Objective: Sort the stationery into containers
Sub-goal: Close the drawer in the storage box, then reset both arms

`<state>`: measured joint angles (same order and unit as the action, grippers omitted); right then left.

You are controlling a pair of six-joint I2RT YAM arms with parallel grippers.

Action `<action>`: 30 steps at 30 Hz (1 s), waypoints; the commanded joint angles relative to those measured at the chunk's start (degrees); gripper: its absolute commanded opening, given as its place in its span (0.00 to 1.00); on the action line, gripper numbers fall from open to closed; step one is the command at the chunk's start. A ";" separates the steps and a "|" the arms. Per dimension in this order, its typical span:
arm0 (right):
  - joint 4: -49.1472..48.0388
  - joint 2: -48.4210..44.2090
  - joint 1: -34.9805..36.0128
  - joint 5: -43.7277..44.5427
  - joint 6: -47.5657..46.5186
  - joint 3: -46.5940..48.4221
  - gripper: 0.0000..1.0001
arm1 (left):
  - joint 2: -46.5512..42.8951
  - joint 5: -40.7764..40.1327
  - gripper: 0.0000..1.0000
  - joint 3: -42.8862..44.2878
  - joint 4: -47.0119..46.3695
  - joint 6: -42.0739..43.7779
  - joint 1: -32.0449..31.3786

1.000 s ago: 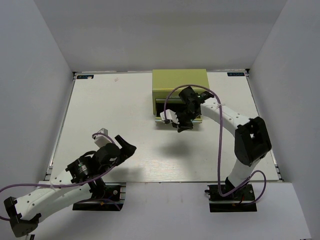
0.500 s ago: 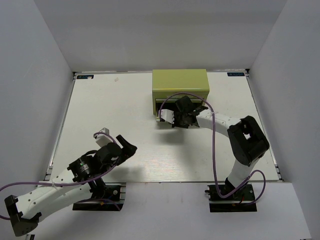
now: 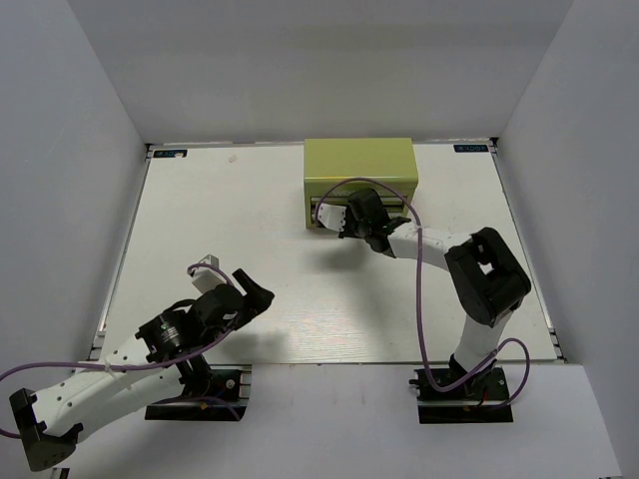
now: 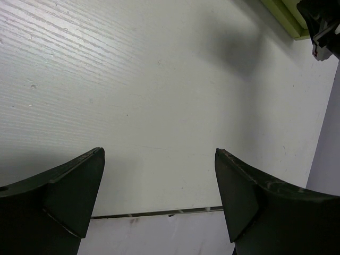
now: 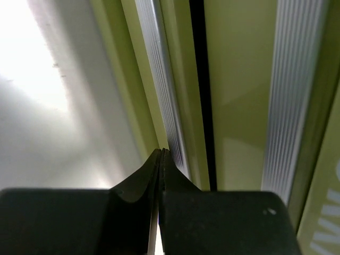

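Right wrist: my right pincer (image 5: 161, 154) closed, tips at olive box (image 5: 239, 79) front | left wrist: my left pincer (image 4: 159, 159) open over counter (image 4: 133, 79)

Open table (image 3: 230, 220) is seen ahead of the left gripper (image 4: 159, 150) — bare boards up to the olive-green box (image 3: 359, 158). The box front is crowded by the right gripper (image 5: 161, 154) — tips held close against it.
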<state>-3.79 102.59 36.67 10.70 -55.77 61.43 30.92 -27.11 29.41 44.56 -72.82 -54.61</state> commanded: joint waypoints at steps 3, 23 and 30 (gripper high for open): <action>-8.77 2.09 -0.10 4.59 -3.47 1.41 0.00 | 0.11 -0.22 0.95 0.65 -0.52 0.57 -0.06; 22.33 -22.41 -0.80 -30.56 18.49 2.82 0.56 | 0.80 1.97 0.95 1.18 -9.47 8.21 -0.06; 22.34 -32.96 -2.04 -21.90 33.15 2.47 0.90 | 6.69 7.77 0.96 5.73 -21.69 21.91 -0.06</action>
<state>16.69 72.86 35.29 -14.70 -32.53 63.26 35.92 -23.03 30.96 30.63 -58.98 -54.61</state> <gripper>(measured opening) 0.898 0.946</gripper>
